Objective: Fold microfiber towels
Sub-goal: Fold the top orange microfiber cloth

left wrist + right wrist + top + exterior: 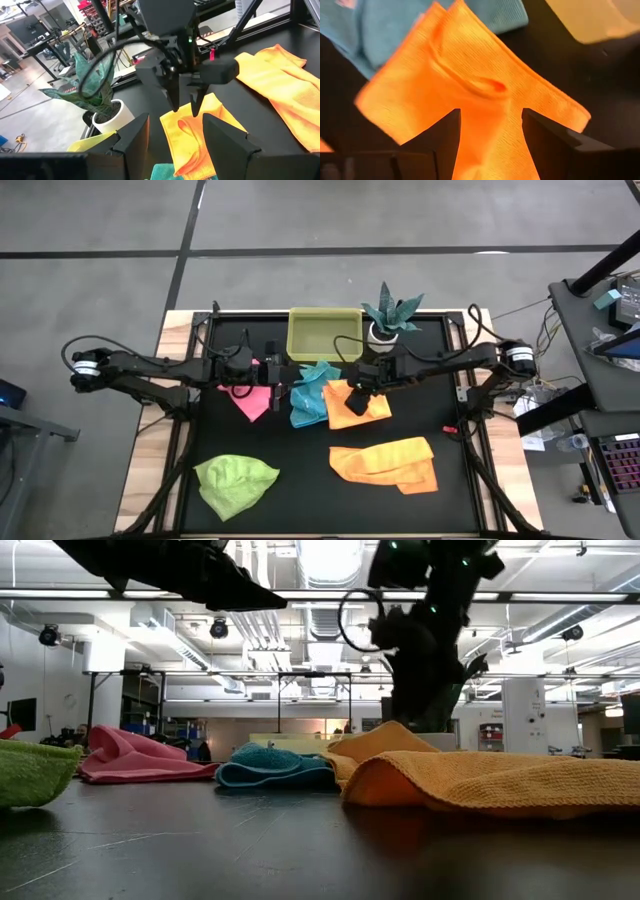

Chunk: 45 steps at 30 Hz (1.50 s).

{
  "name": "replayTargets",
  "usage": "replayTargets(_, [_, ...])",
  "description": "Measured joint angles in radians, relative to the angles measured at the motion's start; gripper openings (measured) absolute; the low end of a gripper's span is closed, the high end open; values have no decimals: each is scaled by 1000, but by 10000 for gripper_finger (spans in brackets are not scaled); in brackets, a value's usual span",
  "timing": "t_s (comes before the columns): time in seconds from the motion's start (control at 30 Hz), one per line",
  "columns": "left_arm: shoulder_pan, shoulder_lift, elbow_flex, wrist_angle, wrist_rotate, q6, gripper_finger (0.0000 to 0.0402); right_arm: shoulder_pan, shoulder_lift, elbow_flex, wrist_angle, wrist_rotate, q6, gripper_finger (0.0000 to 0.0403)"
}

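Overhead: black table w/ wood edges point(150, 430), two dark arms reaching in from the sides toward the middle.

Far left front: lime green towel point(236, 483), crumpled, on its own, well apart from the rest. Further back, pink towel point(251, 400) lies flat, a point toward the front; left arm passes over its back edge. Left gripper point(283, 373) hangs just beside the turquoise towel point(311, 395), between pink and turquoise; its wrist cam shows the two fingers point(132, 142) spread apart, nothing between them.

Centre back: yellow plastic tray point(324, 331) at the table's far edge. Turquoise towel sits bunched just in front of it, touching the small orange towel point(358, 406) on its right side.

Right gripper point(357, 398) is over that small orange towel, pointing down. Its wrist cam shows fingers point(440, 137) parted w/ a pinched-up ridge of cloth point(487, 86) ahead of them; towel lies flat on the table, not gripped.

Just behind, teal spiky plant in white pot point(390, 315) stands beside the tray. Front right: second, larger orange towel point(385, 463), loosely folded lengthwise, well apart from the gripper.
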<state>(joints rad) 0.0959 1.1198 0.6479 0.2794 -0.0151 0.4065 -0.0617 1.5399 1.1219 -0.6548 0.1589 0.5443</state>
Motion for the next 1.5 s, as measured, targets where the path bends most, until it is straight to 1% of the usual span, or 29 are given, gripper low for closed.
replayTargets(0.2, [0, 0, 0, 0, 0, 0, 171, -12, -14, -147, 185, -1, -47, 189])
replayTargets(0.33, [0, 0, 0, 1, 0, 0, 171, -10, -17, -215, 342, -47, -95, 166])
replayTargets(0.4, [0, 0, 0, 1, 0, 0, 171, 3, -17, -240, 426, -82, -112, 142])
replayTargets(0.5, [0, 0, 0, 1, 0, 1, 171, 34, -17, -261, 562, -141, -126, 93])
replayTargets(0.6, [0, 0, 0, 1, 0, 1, 171, 70, -10, -267, 639, -141, -126, 36])
replayTargets(0.63, [0, 0, 0, 2, 0, 1, 171, 81, -4, -266, 657, -140, -126, 22])
replayTargets(0.67, [0, 0, 0, 2, 0, 1, 171, 91, 3, -265, 668, -134, -124, 17])
replayTargets(0.83, [0, 0, 0, 6, 0, 1, 171, 129, 75, -260, 758, -132, -84, 13])
replayTargets(0.97, [0, 0, 0, 8, 0, 0, 171, 149, 123, -260, 770, -133, -82, 11])
replayTargets(1.1, [0, 0, 0, 8, 0, 0, 171, 161, 131, -260, 780, -137, -71, 12])
replayTargets(1.17, [0, 0, 0, 7, 0, 0, 171, 166, 131, -260, 792, -158, -73, 18])
replayTargets(1.27, [0, 0, 0, 7, 0, 0, 171, 167, 130, -260, 802, -207, -63, 39])
replayTargets(1.4, [0, 0, 0, 7, 0, -2, 171, 169, 130, -260, 801, -233, -56, 81])
replayTargets(1.5, [0, 0, 0, 7, 0, -3, 171, 169, 118, -260, 799, -276, -40, 113])
